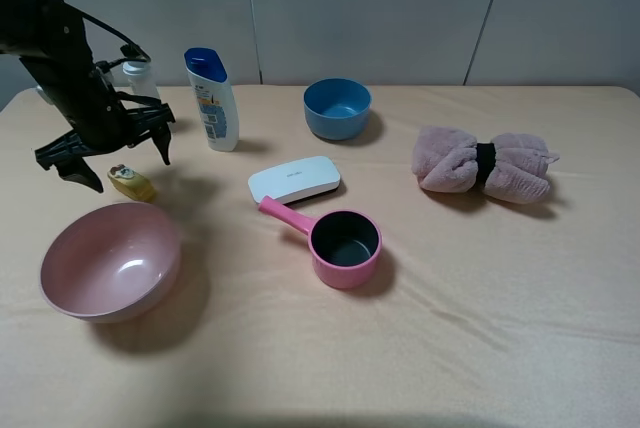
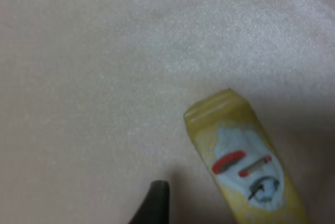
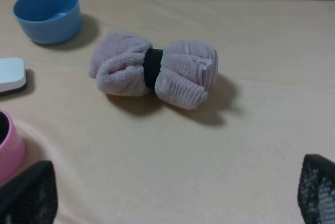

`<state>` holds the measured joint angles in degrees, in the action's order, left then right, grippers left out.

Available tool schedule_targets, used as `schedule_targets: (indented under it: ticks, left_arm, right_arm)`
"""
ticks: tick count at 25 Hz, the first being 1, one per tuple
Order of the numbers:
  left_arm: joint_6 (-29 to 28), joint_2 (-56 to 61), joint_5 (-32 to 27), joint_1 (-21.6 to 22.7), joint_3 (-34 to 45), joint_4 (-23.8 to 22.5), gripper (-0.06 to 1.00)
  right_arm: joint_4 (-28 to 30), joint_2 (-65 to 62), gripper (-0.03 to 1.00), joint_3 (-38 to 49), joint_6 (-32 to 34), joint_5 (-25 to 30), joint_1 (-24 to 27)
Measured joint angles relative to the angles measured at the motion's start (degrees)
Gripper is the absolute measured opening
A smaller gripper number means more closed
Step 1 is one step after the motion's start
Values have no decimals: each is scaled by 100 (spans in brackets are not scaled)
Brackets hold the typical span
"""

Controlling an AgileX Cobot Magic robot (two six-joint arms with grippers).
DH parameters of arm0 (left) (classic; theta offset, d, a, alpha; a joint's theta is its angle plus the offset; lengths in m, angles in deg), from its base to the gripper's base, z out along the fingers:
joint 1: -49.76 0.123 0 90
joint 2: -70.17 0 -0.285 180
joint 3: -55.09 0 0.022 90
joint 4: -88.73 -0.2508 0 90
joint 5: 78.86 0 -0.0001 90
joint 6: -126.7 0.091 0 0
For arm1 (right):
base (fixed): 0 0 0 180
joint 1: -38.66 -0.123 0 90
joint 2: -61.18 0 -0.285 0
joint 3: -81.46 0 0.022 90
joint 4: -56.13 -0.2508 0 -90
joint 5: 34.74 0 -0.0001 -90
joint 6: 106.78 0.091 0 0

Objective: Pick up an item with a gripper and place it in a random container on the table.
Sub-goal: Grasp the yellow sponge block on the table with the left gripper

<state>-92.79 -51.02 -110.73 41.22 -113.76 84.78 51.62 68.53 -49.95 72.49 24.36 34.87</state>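
Closest to the high camera sits the large pale-pink bowl [image 1: 110, 263], upright at the front left of the cloth-covered table [image 1: 470, 338], with nothing inside it. Just behind it, apart from its rim, the small yellow block [image 1: 132, 183] lies flat on the cloth with its white-and-red decoration facing up. The left gripper [image 1: 125, 163] hangs over the block with its two black fingers spread wide, one on either side, and nothing is held between them. In the left wrist view the block [image 2: 243, 161] fills the lower corner and one dark fingertip [image 2: 157, 198] stands just beside it with a strip of cloth between; the other finger is out of that frame, so whether it touches the block is hard to say. A white bottle with a blue cap [image 1: 213, 100] stands upright behind and to the right of the gripper, and a small clear bottle [image 1: 138, 76] shows partly behind the arm. Near the middle lie a flat white case [image 1: 294, 180] and, just in front of it, a pink saucepan [image 1: 345, 246] whose handle points toward the case. A blue bowl [image 1: 337, 108] sits farther back. A rolled pinkish towel [image 1: 485, 165] bound by a black band rests well to the right. The right gripper [image 3: 172, 203] appears only in its wrist view, fingers far apart and empty, facing the towel.
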Motion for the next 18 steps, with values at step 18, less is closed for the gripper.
schedule_targets:
  ticks: [18]
  left_arm:
    - [-294, -522, 171, 0, -40, 34, 77]
  right_arm:
    - [0, 0, 69, 0, 0, 0, 0]
